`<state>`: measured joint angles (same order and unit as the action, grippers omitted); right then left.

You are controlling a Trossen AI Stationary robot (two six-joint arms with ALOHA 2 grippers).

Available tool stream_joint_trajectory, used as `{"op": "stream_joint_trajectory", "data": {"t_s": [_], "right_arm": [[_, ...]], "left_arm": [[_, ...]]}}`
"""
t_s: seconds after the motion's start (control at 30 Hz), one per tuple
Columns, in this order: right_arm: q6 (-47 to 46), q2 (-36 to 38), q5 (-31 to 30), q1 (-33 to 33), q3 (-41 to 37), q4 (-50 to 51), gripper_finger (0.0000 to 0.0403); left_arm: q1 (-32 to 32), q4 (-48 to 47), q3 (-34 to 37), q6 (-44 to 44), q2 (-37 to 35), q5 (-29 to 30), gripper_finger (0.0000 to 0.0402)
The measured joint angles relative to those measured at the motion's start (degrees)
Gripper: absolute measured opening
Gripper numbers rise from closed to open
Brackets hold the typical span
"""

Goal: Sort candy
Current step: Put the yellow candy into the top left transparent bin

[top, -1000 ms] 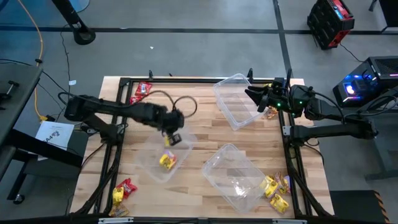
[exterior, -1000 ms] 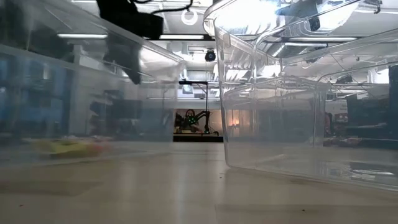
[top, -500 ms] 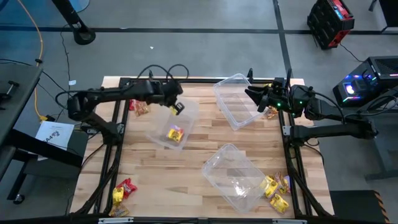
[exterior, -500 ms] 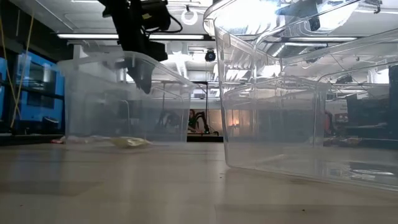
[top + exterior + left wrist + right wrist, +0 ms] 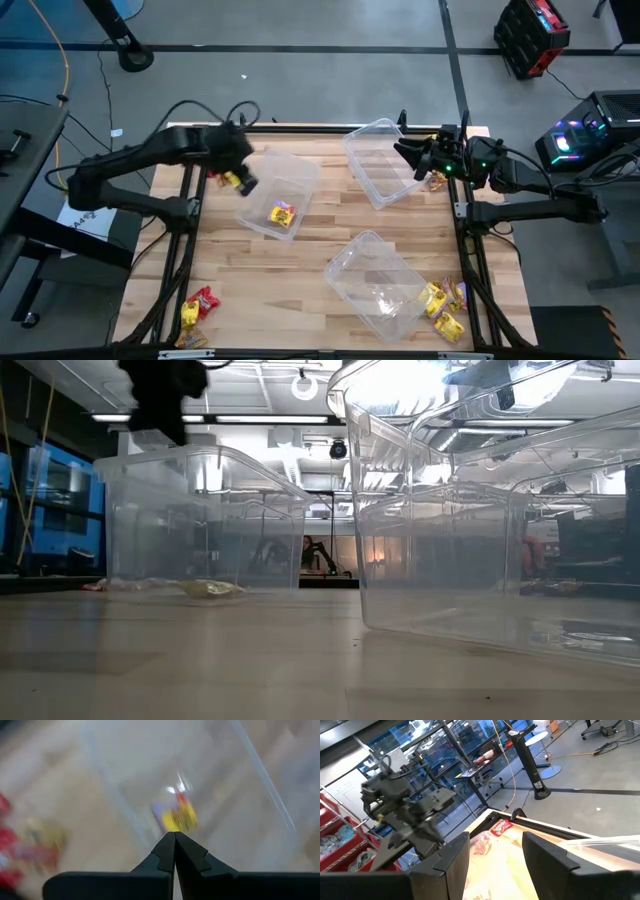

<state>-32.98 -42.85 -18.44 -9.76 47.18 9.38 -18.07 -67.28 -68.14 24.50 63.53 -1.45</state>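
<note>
At the near edge of the wooden slatted tabletop [image 5: 320,225], a few yellow and red wrapped candies [image 5: 197,308] lie at the left corner, and a cluster of yellow wrapped candies [image 5: 442,303] lies at the right corner, just beside a clear rectangular plastic tub [image 5: 378,283] that stands near the middle of the front.

Farther back on the left, a second clear plastic tub [image 5: 281,193] holds one yellow and red wrapped candy [image 5: 283,214] on its floor; the left wrist view shows this candy [image 5: 176,815] through blur. The left end effector [image 5: 243,182] hangs just outside that tub's left wall, its two dark fingers [image 5: 167,851] pressed together with nothing between them. Beside it, near the far left corner, lie more red wrapped candies [image 5: 216,172].

At the far right, a third clear plastic tub [image 5: 380,160] sits tilted near the back edge. The right end effector [image 5: 402,151] waits at its right side, fingers [image 5: 451,857] spread apart and empty. A brown-gold wrapped candy [image 5: 436,181] lies on the tabletop just under the right arm.
</note>
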Motion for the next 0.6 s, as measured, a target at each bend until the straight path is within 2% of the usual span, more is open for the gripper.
{"op": "stream_joint_trajectory", "data": {"t_s": [0.13, 0.23, 0.43, 0.6], "right_arm": [[0.0, 0.0, 0.0, 0.0, 0.0, 0.1, 0.0177], [0.0, 0.0, 0.0, 0.0, 0.0, 0.5, 0.0177], [-1.2, 0.0, 0.0, 0.0, 0.0, 1.5, 0.0177], [-1.3, 0.0, 0.0, 0.0, 0.0, 2.1, 0.0177]], "left_arm": [[6.9, -9.6, 0.0, 6.8, -4.2, -3.5, 0.0], [14.8, -12.4, 0.0, 12.9, -5.9, -6.2, 0.0002], [34.9, -12.2, 0.1, 26.0, -4.5, -9.3, 0.0021], [49.5, -9.3, 4.8, 35.9, 0.4, -9.6, 0.0058]]}}
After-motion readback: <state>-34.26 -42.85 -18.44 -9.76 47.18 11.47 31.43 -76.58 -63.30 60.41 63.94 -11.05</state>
